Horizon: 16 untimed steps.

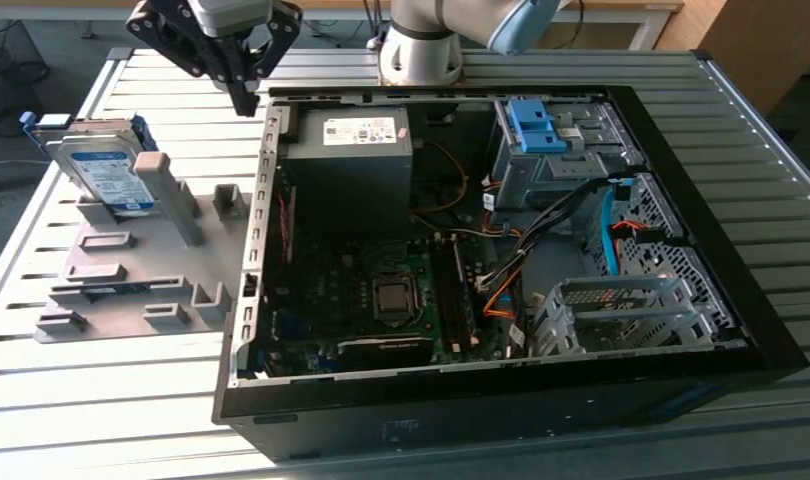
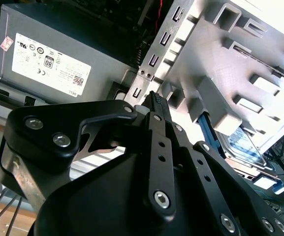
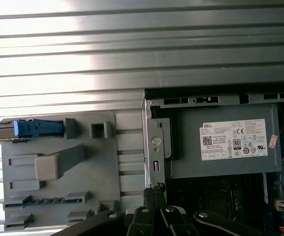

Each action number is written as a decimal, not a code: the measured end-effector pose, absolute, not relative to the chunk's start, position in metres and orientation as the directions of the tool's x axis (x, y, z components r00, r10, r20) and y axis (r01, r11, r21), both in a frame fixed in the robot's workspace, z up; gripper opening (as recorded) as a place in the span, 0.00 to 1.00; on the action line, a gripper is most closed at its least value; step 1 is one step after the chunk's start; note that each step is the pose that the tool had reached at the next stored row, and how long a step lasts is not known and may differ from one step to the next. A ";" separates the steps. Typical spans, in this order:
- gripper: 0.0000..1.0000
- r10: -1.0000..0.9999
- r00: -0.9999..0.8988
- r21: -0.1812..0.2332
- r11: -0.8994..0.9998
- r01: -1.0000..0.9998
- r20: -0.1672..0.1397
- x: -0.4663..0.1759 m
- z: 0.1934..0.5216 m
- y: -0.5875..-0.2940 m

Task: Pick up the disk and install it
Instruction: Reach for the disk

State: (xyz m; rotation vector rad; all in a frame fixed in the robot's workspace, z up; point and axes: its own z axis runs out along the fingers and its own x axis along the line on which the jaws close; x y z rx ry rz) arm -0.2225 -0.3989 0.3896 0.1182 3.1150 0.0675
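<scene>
Silver rectangular disk (image 1: 105,175) with blue frame: propped on grey rack (image 1: 125,290), eight o'clock from fingers (image 1: 245,92), exterior view.
Black fingers: closed, empty; I'd open them wide and square them to the disk's edges.

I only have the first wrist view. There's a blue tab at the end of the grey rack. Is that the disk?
Observer: Yes. In the exterior view the disk is a silver drive in a blue frame. It stands tilted on edge in the grey rack with its label showing.
Operator: What's inside the case past the power supply?
Observer: A blue bracket sits on top of a metal cage inside the computer case, to the exterior view's right of the power supply.
</scene>
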 end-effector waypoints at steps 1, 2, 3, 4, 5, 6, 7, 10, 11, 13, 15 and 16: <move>0.11 0.076 -0.997 0.044 0.996 0.075 -0.022 -0.223 0.390 -0.399; 0.11 0.076 -0.997 0.044 0.996 0.075 -0.022 -0.224 0.389 -0.399; 0.11 0.076 -0.997 0.044 0.996 0.075 -0.022 -0.224 0.389 -0.399; 0.11 0.076 -0.997 0.044 0.996 0.075 -0.022 -0.225 0.389 -0.399; 0.11 0.076 -0.997 0.044 0.996 0.075 -0.022 -0.225 0.389 -0.399; 0.11 0.076 -0.997 0.044 0.996 0.075 -0.022 -0.226 0.389 -0.399; 0.11 0.076 -0.997 0.044 0.996 0.075 -0.022 -0.226 0.389 -0.399; 0.11 0.076 -0.997 0.044 0.996 0.075 -0.022 -0.228 0.389 -0.399; 0.11 0.076 -0.997 0.044 0.996 0.075 -0.022 -0.228 0.389 -0.399; 0.11 0.076 -0.997 0.044 0.996 0.075 -0.022 -0.230 0.389 -0.399; 0.11 0.076 -0.997 0.044 0.996 0.075 -0.022 -0.230 0.389 -0.399; 0.11 0.076 -0.997 0.044 0.996 0.075 -0.022 -0.231 0.389 -0.399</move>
